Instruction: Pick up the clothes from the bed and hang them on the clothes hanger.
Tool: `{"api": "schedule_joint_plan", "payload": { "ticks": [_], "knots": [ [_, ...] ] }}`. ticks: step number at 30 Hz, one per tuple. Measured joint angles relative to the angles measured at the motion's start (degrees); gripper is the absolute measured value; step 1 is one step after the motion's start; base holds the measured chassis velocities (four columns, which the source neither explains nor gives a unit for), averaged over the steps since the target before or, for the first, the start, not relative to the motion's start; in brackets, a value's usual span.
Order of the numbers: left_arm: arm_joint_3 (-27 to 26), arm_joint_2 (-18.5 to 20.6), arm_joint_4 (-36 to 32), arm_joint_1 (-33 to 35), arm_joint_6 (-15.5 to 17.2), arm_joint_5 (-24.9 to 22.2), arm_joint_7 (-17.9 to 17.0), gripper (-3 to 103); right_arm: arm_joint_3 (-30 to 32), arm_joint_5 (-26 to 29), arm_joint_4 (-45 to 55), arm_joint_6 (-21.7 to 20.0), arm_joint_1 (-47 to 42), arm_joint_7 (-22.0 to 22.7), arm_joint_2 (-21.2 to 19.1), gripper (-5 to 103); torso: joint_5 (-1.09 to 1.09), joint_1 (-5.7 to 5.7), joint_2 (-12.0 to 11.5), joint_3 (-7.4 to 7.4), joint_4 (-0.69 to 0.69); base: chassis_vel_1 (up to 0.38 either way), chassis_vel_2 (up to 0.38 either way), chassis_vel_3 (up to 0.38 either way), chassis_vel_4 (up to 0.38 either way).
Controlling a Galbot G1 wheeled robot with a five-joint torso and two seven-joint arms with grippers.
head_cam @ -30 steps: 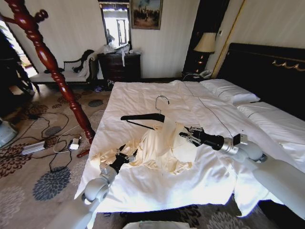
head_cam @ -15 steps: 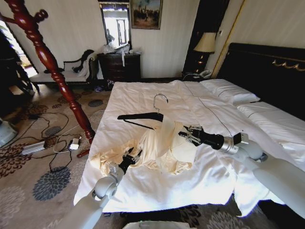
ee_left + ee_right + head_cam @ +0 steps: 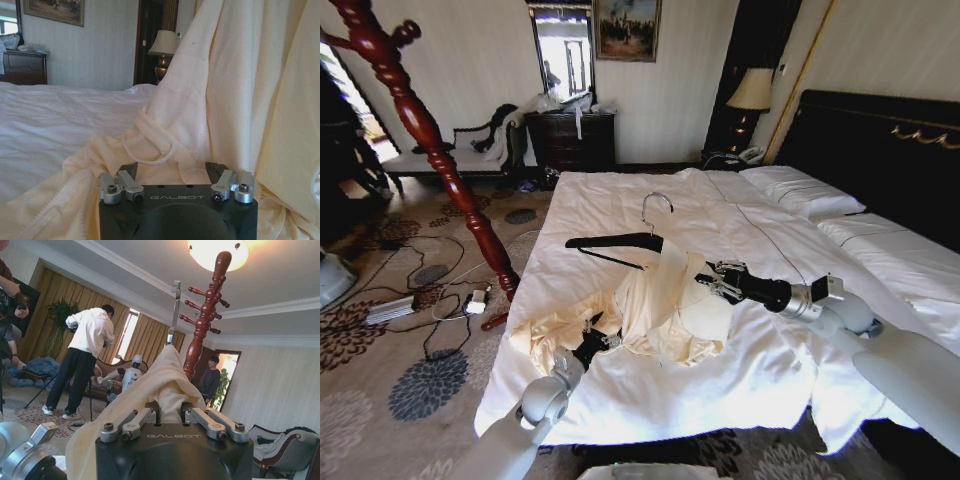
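Since a second ago the left gripper has moved down and to the right over the near-left part of the bed, closing in on the low folds of the clothes, while the hanger has shifted slightly to the left. In the left wrist view its fingers stand apart with nothing between them, just short of a cord loop on the cream cloth. The right gripper comes in from the right and is clamped on a raised fold of the garment, with one end of the hanger under the peak of the cloth.

The garment lies heaped in the middle of the white bedding, one part pulled up toward the hanger and a sleeve trailing toward the near-left edge. It looks thin, limp and a little slippery, so it will probably sag and slide off a narrow hanger arm; a pinch at the collar or shoulder seam seems a better hold than loose cloth lower down.

A red wooden coat stand rises at the left beside the bed, with cables on the carpet at its foot. Pillows and a black headboard are far right.
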Motion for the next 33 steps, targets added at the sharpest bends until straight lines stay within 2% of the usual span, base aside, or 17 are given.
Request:
{"api": "schedule_joint_plan", "payload": {
  "ticks": [2,4,22,33],
  "knots": [
    [0.4,-0.1,0.0,0.2,-0.9,0.1,0.4,65,0.1,0.2,0.1,0.0,0.1,0.3,-0.1,19,0.0,0.0,0.0,0.0,0.0,0.0,0.0,0.0,0.0],
    [0.5,-0.1,-0.4,0.5,-1.3,0.1,0.5,62,0.1,0.2,0.0,0.0,0.1,0.3,-0.1,19,0.0,0.0,0.0,0.0,0.0,0.0,0.0,0.0,0.0],
    [0.6,1.1,-1.1,2.5,-2.3,-2.0,0.6,61,0.2,0.4,-0.3,-0.1,0.4,0.6,0.1,19,0.0,0.0,0.0,0.0,0.0,0.0,0.0,0.0,0.0],
    [2.3,-0.3,1.0,2.0,-2.0,-1.0,1.0,61,0.3,0.7,-0.1,-0.1,0.4,0.6,0.0,19,0.0,0.0,0.0,0.0,0.0,0.0,0.0,0.0,0.0]
  ]
}}
